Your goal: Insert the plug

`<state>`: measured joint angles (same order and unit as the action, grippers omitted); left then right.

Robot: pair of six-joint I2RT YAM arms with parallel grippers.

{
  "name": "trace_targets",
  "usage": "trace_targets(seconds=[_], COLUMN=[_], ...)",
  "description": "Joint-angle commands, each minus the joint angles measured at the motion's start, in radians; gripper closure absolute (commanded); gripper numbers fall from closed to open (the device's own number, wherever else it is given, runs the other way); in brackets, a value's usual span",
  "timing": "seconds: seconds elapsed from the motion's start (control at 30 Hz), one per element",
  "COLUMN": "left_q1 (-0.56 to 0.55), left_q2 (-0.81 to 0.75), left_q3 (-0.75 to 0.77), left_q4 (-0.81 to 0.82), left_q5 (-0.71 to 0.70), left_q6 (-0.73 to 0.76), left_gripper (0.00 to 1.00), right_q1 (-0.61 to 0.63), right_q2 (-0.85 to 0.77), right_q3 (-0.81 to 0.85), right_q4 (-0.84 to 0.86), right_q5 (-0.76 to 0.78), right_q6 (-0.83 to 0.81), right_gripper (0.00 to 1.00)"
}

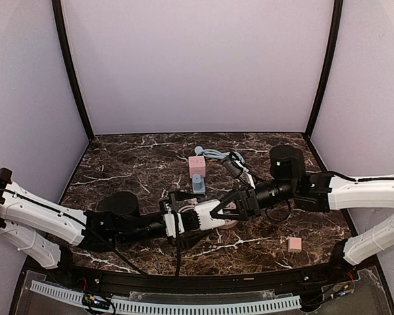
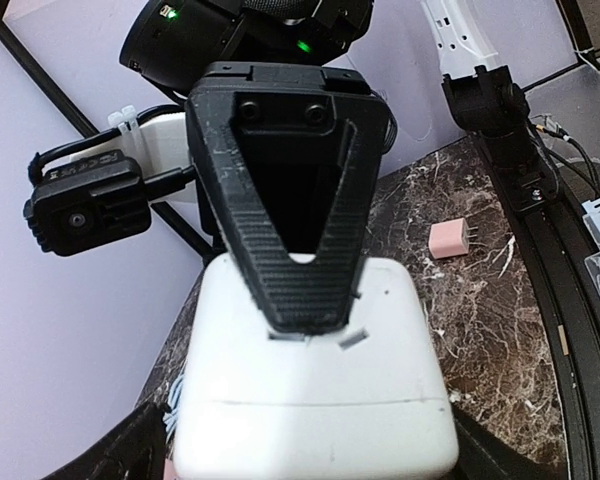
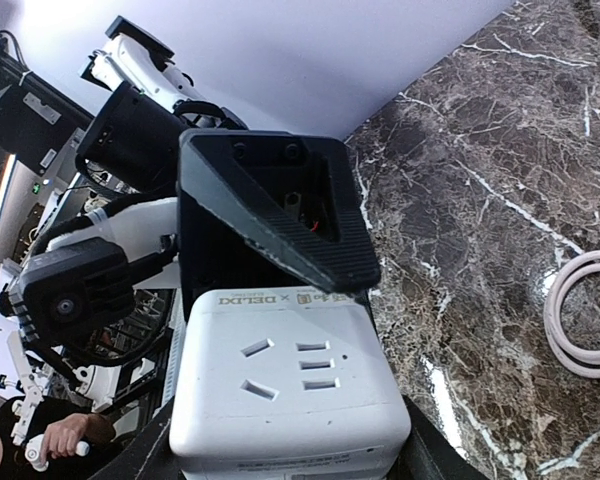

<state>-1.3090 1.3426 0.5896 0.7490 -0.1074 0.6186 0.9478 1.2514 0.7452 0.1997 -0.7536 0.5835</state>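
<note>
The left arm [image 1: 46, 220] and the right arm [image 1: 364, 190] share one build: glossy white moulded link shells between round matt-black joint housings [image 1: 287, 161]. A thin black cable [image 1: 33, 202] runs along the left arm's white shell. Each black triangular plastic finger [image 2: 295, 250] is an open frame with a finely ribbed face, and two dark round screws [image 2: 280, 112] sit at its wide end. A small black boxy wrist camera [image 2: 80, 205] hangs from a white bracket [image 2: 165, 140] tied with white cable ties [image 2: 125, 117]. Two green lights [image 2: 302, 45] glow on a black motor housing.
</note>
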Motion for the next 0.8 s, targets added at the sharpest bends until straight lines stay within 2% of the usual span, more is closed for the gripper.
trace_targets(seconds=[0.0, 0.2, 0.77], left_q1=[0.005, 0.005, 0.002], left_q2=[-0.01, 0.009, 0.013], left_q3=[-0.003, 0.022, 0.039], left_q4=[-0.021, -0.016, -0.001], left_q5=[0.044, 0.073, 0.081], left_q6=[0.023, 0.015, 0.029], left_gripper=[0.12, 0.16, 0.16], right_q1=[-0.005, -0.004, -0.004], right_q2=[-0.009, 0.001, 0.017], right_q3=[-0.003, -0.008, -0.017], right_q4=[0.093, 0.09, 0.084], right_q5=[-0.088, -0.087, -0.089], right_q6=[0.039, 0.045, 0.046], right_gripper=[1.0, 1.0, 1.0])
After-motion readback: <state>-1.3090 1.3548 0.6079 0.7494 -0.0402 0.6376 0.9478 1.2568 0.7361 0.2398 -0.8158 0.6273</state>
